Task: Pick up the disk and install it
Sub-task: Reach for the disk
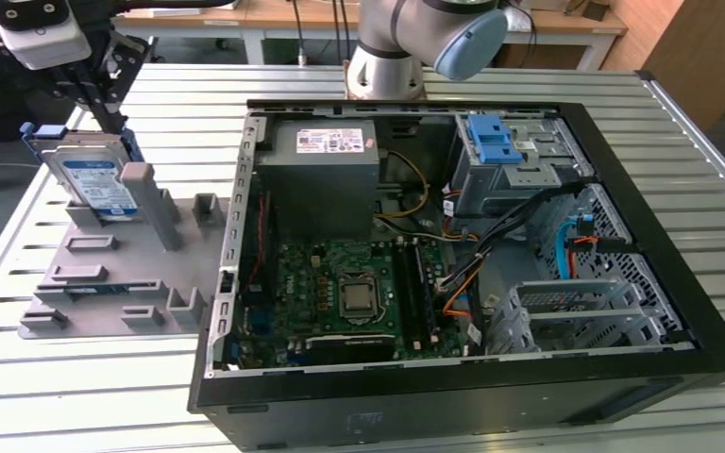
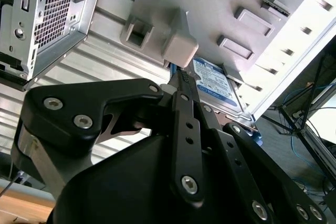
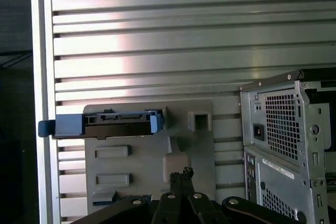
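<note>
Tool (image 3: 180, 173) closed, gripping nothing, near disk (image 1: 95, 179) standing upright in grey fixture (image 1: 110, 276)

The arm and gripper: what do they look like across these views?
The arm is a silver-grey tube with a rounded light-blue joint cap. The gripper is black: flat angular linkage bars joined by silver screws and pivot pins, tapering to narrow tips. In the exterior view a white-and-grey block sits above it.

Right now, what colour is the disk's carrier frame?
Blue; the carrier frame shows best in the first wrist view.
</note>
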Controlling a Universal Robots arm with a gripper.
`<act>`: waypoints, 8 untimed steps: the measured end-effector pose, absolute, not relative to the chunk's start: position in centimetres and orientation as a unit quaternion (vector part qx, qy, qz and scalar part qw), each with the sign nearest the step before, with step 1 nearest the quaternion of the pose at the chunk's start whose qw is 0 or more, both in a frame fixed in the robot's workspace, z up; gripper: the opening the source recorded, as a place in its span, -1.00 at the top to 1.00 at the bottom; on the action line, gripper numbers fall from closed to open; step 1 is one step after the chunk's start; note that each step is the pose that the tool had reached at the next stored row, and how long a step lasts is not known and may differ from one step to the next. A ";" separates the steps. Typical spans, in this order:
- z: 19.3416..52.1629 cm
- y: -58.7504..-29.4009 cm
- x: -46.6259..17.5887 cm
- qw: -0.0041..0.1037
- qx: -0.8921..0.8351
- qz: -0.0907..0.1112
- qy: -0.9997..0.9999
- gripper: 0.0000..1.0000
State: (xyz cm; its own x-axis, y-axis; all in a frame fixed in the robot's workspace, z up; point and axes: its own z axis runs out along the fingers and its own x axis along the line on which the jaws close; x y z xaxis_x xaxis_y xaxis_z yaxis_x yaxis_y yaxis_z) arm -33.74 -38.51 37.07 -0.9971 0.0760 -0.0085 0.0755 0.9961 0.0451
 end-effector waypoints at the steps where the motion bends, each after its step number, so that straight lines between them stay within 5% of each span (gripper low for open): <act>1: 37.1 -38.5 -33.7 0.005 0.038 0.022 0.999 0.79; 8: 37.1 -38.5 -34.0 0.005 0.038 0.022 0.999 0.79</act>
